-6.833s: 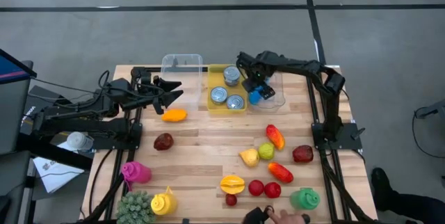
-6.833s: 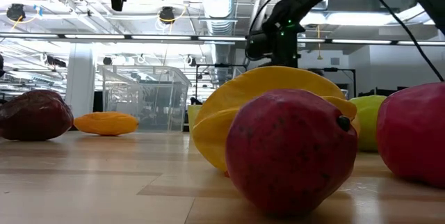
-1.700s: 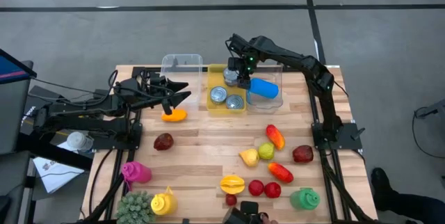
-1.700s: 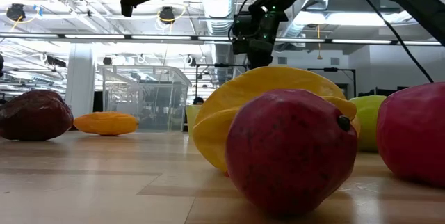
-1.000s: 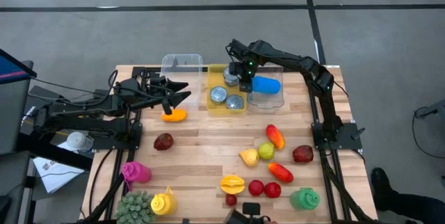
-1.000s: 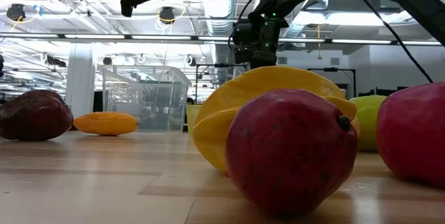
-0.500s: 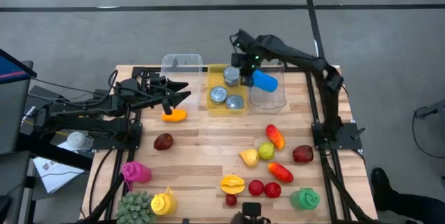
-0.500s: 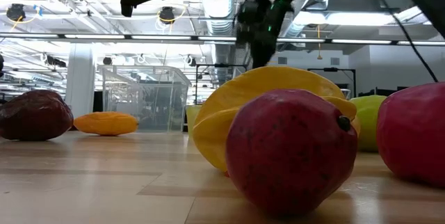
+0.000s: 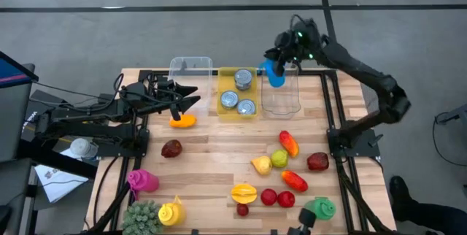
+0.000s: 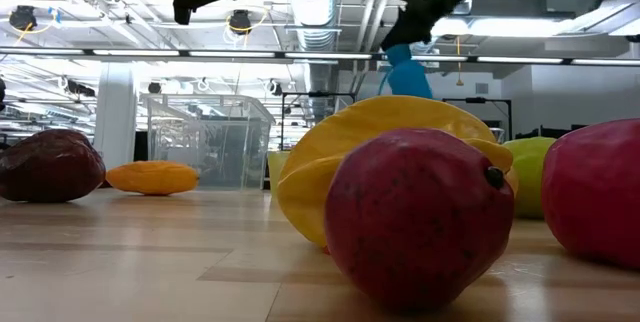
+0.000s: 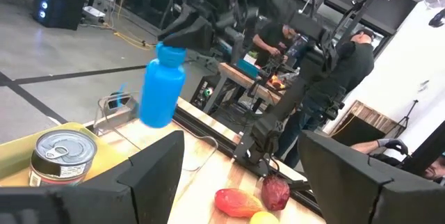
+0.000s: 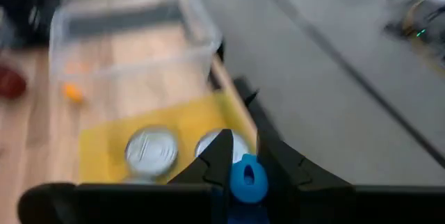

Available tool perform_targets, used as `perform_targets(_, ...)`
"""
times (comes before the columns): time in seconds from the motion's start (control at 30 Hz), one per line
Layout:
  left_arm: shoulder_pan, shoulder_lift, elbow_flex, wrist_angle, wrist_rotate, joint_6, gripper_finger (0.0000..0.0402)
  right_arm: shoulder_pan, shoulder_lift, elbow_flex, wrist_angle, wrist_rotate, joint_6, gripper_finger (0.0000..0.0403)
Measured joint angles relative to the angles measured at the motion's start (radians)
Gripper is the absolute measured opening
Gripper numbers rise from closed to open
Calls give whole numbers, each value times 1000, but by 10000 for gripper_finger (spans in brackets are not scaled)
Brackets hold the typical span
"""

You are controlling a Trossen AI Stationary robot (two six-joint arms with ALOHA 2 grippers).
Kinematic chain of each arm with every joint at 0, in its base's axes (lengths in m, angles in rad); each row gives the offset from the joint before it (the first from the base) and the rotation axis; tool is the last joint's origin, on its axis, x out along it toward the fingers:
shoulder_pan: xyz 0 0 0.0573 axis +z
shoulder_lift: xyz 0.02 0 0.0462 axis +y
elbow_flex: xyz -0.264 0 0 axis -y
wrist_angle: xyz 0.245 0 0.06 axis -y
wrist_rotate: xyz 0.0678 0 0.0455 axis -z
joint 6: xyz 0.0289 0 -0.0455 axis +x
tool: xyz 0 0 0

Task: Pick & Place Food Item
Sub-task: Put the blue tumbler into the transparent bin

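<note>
Fingers of the right gripper (image 9: 279, 60) are pinched on the neck of a blue bottle (image 9: 274, 73), which hangs in the air above the far edge of the table (image 9: 211, 163), over the gap between the yellow tray (image 9: 237, 110) and the clear bin (image 9: 282, 98). Its long axis runs close to vertical with a slight tilt, cap end up in the grip and base pointing down, as the low view and the left wrist view both show. No label or writing can be read on the bottle. Just beside it, the yellow tray holds three silver cans (image 9: 238, 93), their printing too small to read. Another clear bin (image 9: 191, 68) stands on the tray's other side. Beyond that bin the left gripper (image 9: 191, 101) waits with its fingers spread and empty, above an orange fruit (image 9: 182, 121). Nearer the front of the table lie a dark red fruit (image 9: 171, 148), red, yellow and green fruits (image 9: 280, 158), a yellow star fruit (image 9: 244, 192) and a green piece (image 9: 319, 208). People stand in the room behind the table.
</note>
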Motion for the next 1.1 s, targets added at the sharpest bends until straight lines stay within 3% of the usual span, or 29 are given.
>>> perform_targets(0.17,0,0,0,0,0,0,273,-23,-92,-325,418,66,136,46)
perform_targets(0.37,0,0,0,0,-3,0,273,-35,-96,-479,568,133,180,47)
perform_targets(0.87,0,0,0,1,-40,0,273,-45,44,-542,829,189,210,52)
perform_targets(1.1,0,0,0,1,-40,4,273,-46,51,-542,838,182,233,60)
